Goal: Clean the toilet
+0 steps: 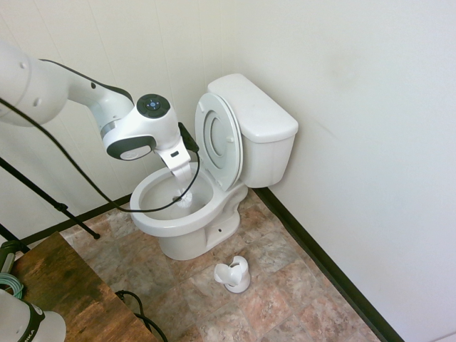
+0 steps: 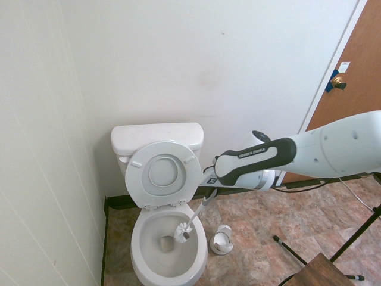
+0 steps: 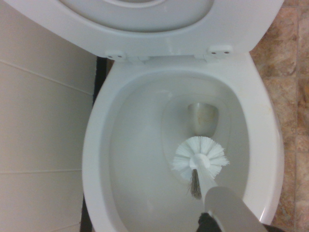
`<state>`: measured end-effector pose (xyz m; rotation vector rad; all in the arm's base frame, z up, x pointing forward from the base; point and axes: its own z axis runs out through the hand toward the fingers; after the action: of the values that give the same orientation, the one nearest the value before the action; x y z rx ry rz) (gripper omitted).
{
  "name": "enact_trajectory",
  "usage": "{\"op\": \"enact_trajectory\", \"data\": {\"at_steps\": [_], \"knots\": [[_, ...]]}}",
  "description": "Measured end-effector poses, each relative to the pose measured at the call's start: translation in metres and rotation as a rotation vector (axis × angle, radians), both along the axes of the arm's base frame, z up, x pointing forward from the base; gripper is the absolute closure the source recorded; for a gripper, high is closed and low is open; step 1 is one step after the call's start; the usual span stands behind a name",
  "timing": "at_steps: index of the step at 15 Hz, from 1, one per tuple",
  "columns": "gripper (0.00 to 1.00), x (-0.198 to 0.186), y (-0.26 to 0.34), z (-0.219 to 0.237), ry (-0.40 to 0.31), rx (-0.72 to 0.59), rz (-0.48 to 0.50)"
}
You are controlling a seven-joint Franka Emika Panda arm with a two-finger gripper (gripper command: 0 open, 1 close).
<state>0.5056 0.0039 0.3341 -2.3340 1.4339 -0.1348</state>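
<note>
Nearest to you, in the wrist view, the toilet brush (image 3: 200, 157) rises from about five o'clock, its white bristle head hanging over the sloped inside of the bowl, just short of the drain opening at twelve o'clock from it. You can judge why it sits so: the bristles point down into the bowl because that is the surface to scrub, and the long handle keeps the gripper (image 2: 209, 192) clear of the water.

Now look at the second exterior view: the gripper's fingers are pressed together on the brush handle, angled steeply down, with the brush head at roughly seven o'clock from the wrist. On the arm's dark band you can read white lettering, apparently "FRANKA EMIKA"; no other writing is legible anywhere.

Beside the bowl, on the tile floor at about four o'clock from it, the small white brush holder (image 2: 222, 239) stands empty, near enough for the brush to go back when you finish.

Farther off, the toilet (image 1: 187, 214) stands against the wall, its seat and lid (image 2: 162, 174) tipped up against the tank (image 1: 258, 117), which leaves the whole bowl open to the brush. Beyond that, a brown door (image 2: 351, 77) stands at two o'clock.
</note>
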Motion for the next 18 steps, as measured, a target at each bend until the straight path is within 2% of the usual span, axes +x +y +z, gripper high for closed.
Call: {"op": "enact_trajectory", "data": {"at_steps": [4, 9, 13, 18], "knots": [[1.0, -0.02, -0.05, 0.034, -0.04, 0.011, -0.083], [1.0, -0.005, -0.121, 0.018, -0.023, -0.006, -0.215], [1.0, 0.019, -0.175, -0.016, 0.044, -0.072, -0.304], [1.0, 0.032, -0.216, -0.063, 0.113, -0.109, -0.348]]}}
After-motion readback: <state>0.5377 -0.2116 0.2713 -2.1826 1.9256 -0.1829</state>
